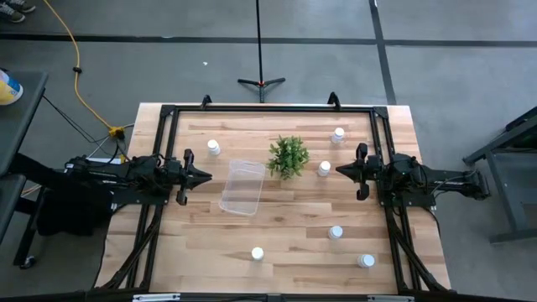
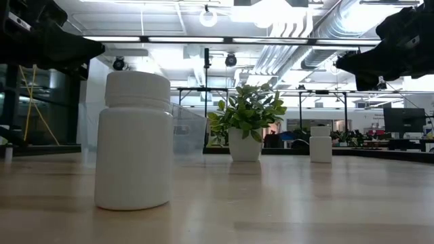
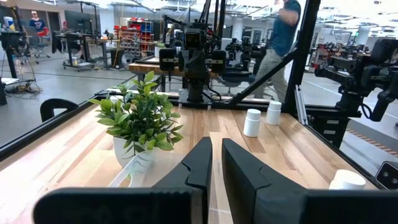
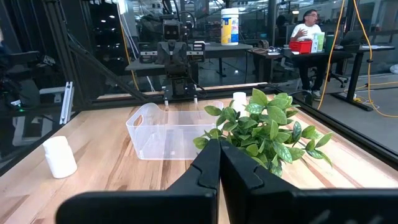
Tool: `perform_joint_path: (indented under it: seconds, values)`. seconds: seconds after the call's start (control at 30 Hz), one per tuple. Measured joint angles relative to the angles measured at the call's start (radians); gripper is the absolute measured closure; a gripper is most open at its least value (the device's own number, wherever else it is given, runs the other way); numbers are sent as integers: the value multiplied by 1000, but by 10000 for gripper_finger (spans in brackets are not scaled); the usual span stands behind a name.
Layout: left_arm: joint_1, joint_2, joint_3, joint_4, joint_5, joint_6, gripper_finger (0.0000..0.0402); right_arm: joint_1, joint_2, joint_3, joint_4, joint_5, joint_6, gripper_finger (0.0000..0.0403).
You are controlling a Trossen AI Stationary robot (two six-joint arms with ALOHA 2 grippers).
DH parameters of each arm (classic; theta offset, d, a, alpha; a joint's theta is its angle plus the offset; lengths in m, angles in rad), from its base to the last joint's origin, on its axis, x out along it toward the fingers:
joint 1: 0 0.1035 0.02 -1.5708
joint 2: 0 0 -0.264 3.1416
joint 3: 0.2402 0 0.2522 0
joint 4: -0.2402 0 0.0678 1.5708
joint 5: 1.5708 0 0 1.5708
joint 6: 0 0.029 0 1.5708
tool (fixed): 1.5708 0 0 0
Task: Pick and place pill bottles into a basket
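Observation:
Six small white pill bottles stand upright on the wooden table: one far left [image 1: 213,147], one far right [image 1: 338,134], one beside the plant [image 1: 324,168], and three toward the near edge [image 1: 336,232], [image 1: 258,253], [image 1: 366,261]. The nearest bottle looms large in the low view [image 2: 133,140]. The clear basket [image 1: 243,186] stands open side up left of centre and holds nothing; it also shows in the right wrist view [image 4: 165,134]. My left gripper [image 1: 207,176] hovers left of the basket, its fingers [image 3: 202,165] almost together. My right gripper [image 1: 340,170] hovers right of the plant, shut and empty [image 4: 219,149].
A small green plant in a white pot [image 1: 289,156] stands between the basket and my right gripper. A black frame [image 1: 268,109] runs round the table's far and side edges. A person [image 3: 283,37] walks in the room beyond.

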Motion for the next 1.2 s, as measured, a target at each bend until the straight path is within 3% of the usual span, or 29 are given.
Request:
perform_joint_path:
  seconds: [0.93, 1.03, 1.2]
  values:
    - [0, 0, 0, 20, 1, -18, 328, 0, 0, 0, 3, 0, 7, 402]
    - [0, 0, 0, 24, -14, -144, 328, 0, 0, 0, 35, 6, 157, 402]
    - [0, 0, 0, 15, -106, -283, 328, 0, 0, 0, 60, 136, 465, 402]
